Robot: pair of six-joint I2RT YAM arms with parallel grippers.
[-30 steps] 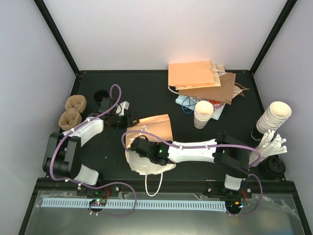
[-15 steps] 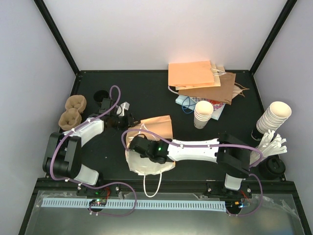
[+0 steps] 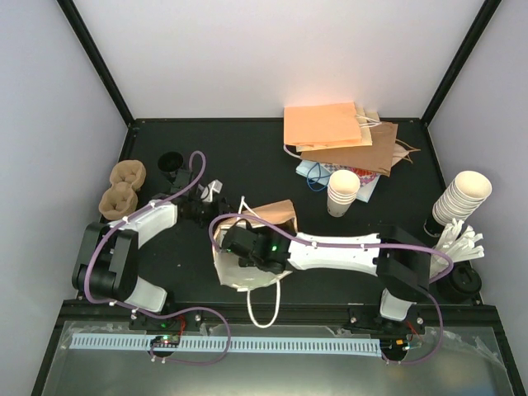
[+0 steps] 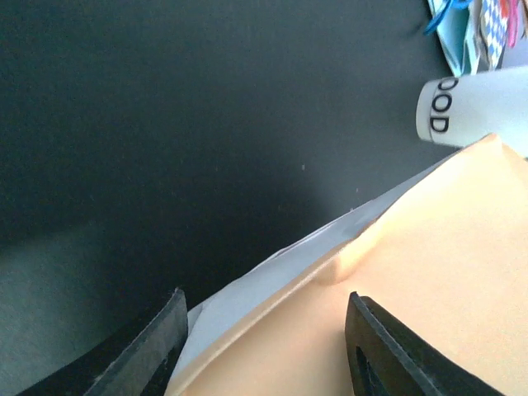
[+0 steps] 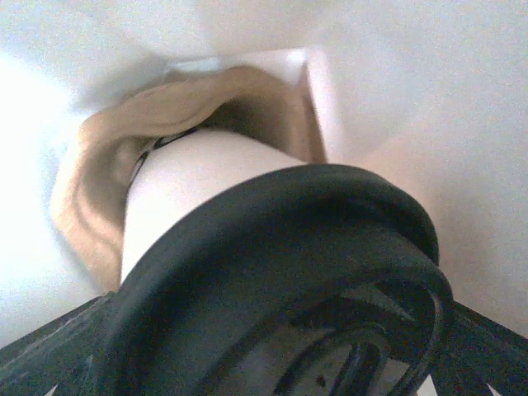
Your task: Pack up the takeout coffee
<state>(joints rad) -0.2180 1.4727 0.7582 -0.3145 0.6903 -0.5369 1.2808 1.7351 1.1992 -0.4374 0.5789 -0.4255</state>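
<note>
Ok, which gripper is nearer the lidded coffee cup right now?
Right. The right gripper is inside the bag, the coffee cup between its fingers; the left gripper is outside, straddling the bag's edge, apart from the cup.

The paper bag [image 3: 276, 213] has tipped more upright and the right arm's fingers [image 5: 495, 346] have spread wider.

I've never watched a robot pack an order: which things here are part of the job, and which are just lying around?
Job: black-lidded coffee cup, the paper bag it sits inside.
Lying about: lidless cup stacks, spare bags at the back, brown pulp trays.
</note>
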